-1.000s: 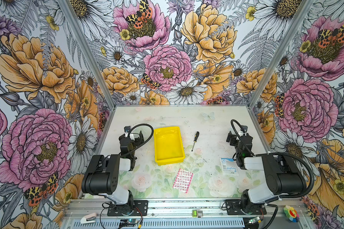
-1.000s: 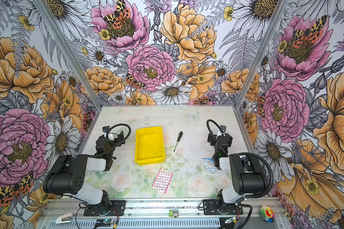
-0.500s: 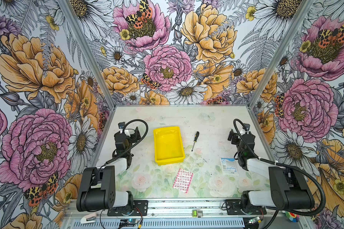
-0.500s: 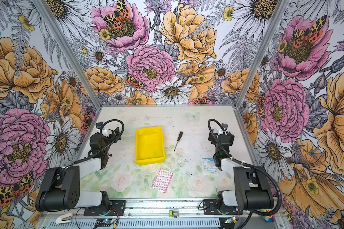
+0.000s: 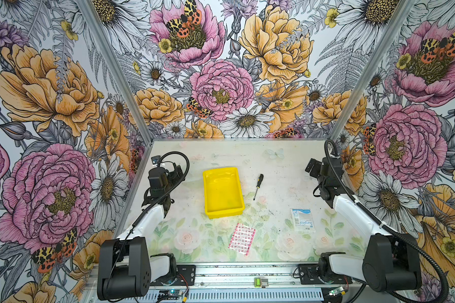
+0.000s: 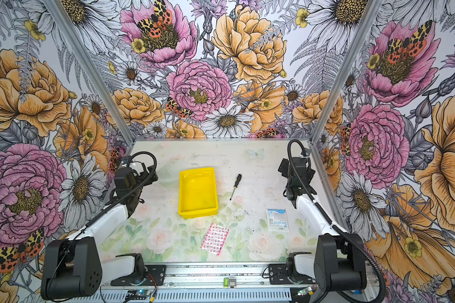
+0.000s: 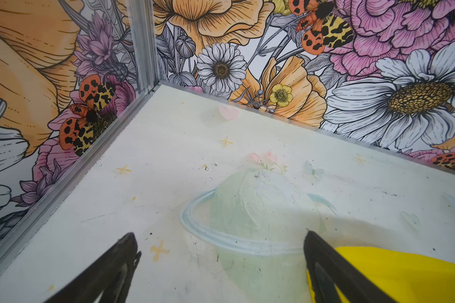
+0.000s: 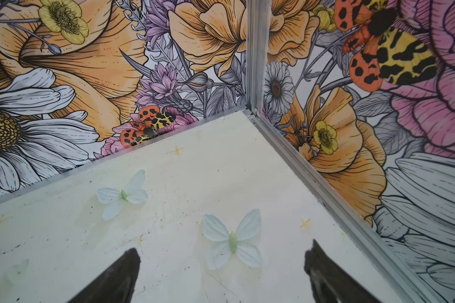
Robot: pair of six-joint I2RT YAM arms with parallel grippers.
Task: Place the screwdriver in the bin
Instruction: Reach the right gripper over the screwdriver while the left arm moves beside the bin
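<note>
The screwdriver (image 5: pixel 257 186) (image 6: pixel 235 186), black-handled with a thin silver shaft, lies on the table just right of the bin, its tip toward the front. The yellow bin (image 5: pixel 222 194) (image 6: pixel 197 192) sits mid-table with nothing inside. My left gripper (image 5: pixel 178 171) (image 6: pixel 149 171) (image 7: pixel 220 234) hovers left of the bin, open and holding nothing; a yellow corner of the bin (image 7: pixel 405 272) shows by one finger in the left wrist view. My right gripper (image 5: pixel 311 168) (image 6: pixel 283 168) (image 8: pixel 222 246) is open and holding nothing near the right wall, well right of the screwdriver.
A pink-patterned packet (image 5: pixel 241 238) (image 6: pixel 214 238) lies in front of the bin. A white and blue sachet (image 5: pixel 302 219) (image 6: pixel 277 219) lies at front right. Floral walls with metal corner posts (image 8: pixel 255 52) close in the table on three sides.
Both arms have risen higher above the table, with little sideways or forward movement. Both grippers stayed open. Screwdriver, bin and packets have not moved.
</note>
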